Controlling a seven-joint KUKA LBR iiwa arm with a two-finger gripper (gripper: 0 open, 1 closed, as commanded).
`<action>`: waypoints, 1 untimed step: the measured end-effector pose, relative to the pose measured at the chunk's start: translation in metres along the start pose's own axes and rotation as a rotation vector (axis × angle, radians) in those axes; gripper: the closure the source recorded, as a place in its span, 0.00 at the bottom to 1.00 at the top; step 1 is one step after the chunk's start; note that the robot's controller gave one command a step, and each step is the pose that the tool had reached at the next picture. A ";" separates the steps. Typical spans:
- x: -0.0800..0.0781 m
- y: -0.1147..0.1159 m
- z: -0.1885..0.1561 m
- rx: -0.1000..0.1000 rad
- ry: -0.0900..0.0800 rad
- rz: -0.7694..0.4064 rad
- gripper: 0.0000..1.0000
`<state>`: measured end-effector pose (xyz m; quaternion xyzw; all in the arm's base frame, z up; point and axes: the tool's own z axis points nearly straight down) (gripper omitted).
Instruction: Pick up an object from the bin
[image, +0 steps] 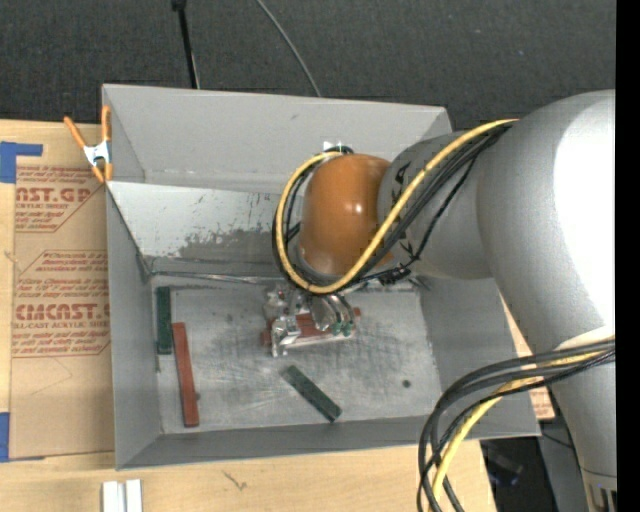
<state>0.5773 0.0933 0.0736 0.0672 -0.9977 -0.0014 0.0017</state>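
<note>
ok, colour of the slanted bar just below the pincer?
The bar is dark green; camera view.

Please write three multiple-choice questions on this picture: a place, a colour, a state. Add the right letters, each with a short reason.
1. Where is the two-finger gripper? A over the middle of the grey metal bin's floor; B over its front left corner; C outside it.
2. What colour is the long bar reaching toward the front left corner? A yellow; B red; C white.
3. How does the short dark green bar near the front wall lie? A upright; B leaning on the back wall; C flat, slanted.
1 A: it hangs under the orange cover, mid-floor. 2 B: plainly red. 3 C: its whole length rests on the floor.
</note>
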 end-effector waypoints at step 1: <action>-0.006 0.034 -0.135 0.002 -0.005 -0.041 1.00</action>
